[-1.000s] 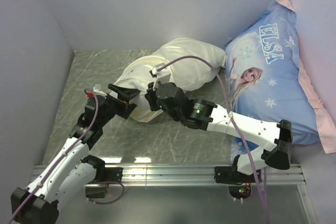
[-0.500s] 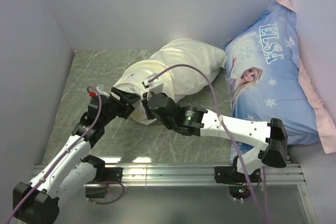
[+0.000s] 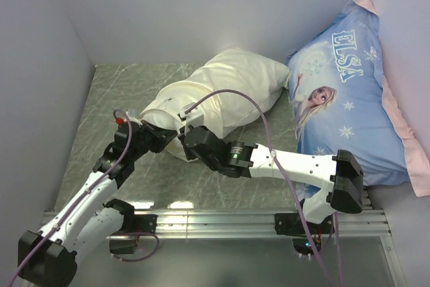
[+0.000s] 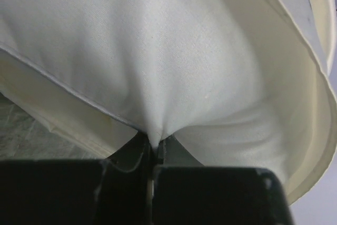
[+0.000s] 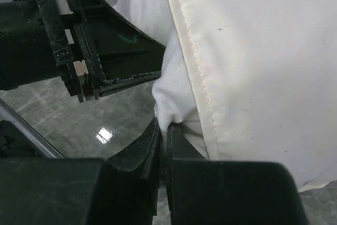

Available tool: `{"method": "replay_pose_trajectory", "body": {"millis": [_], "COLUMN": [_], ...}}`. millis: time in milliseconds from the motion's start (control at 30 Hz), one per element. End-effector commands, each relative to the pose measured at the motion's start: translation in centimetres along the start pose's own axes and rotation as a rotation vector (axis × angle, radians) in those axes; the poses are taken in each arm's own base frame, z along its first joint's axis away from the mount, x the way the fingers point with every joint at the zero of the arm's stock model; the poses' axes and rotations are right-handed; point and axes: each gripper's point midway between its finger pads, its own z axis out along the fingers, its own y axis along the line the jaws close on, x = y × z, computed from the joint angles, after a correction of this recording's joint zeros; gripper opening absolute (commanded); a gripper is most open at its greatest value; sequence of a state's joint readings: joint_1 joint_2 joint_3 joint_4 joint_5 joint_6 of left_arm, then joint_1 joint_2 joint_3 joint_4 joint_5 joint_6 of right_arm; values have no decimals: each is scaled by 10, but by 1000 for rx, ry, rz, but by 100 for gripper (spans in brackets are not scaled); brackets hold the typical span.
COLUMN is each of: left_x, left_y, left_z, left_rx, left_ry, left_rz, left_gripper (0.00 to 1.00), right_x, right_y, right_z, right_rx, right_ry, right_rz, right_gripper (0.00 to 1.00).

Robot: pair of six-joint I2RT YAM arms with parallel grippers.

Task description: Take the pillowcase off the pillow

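The cream pillowcase (image 3: 235, 85) lies wrinkled on the table's middle, still around most of the pillow. Bright white pillow (image 5: 168, 93) fabric sticks out of its near-left open end, beside the stitched cream hem (image 5: 202, 88). My right gripper (image 5: 167, 127) is shut on a bunch of that white fabric; seen from above, the right gripper (image 3: 183, 140) sits at the bundle's near-left end. Just left of it, my left gripper (image 3: 168, 138) is shut too. In its wrist view the left gripper (image 4: 154, 143) pinches a fold of the white pillow (image 4: 158, 51), cream pillowcase rim (image 4: 318, 104) around it.
A large blue Elsa-printed pillow (image 3: 342, 92) with a pink edge leans against the right wall. Grey walls close off the left, back and right. The marbled tabletop (image 3: 114, 99) shows to the left of the bundle, and a metal rail (image 3: 215, 220) runs along the near edge.
My left gripper has gone from wide open to shut on the white fabric. The right arm has drawn left and nearer, and the bundle's near end shifted with it.
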State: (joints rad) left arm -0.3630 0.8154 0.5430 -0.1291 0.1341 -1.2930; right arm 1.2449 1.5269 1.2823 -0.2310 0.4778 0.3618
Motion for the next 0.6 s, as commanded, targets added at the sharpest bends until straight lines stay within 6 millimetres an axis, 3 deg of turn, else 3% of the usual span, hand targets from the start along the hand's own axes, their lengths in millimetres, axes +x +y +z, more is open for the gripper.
{"method": "replay_pose_trajectory", "body": {"millis": [0,500,533,567], "left_x": [-11,-27,-27,-28], "left_y": [-10,-13,-13,-13], "left_z": [-2,-36,-37,-38], "left_rx": [42,19,24,34], "left_ry": [-52,-114,-111,-115], "left_rz": [30,78,76,72], "left_gripper": [0,1,3,15], "right_x": [-21,-26,-22,-23], "right_y": [33,58,59,60], "right_z": [-9,-8,-5,-4], "right_rx": [-121,-161,-158,-159], "right_ry": [-75,-71,-63,-63], "right_rz": [83,59,52,53], "right_gripper": [0,0,0,0]}}
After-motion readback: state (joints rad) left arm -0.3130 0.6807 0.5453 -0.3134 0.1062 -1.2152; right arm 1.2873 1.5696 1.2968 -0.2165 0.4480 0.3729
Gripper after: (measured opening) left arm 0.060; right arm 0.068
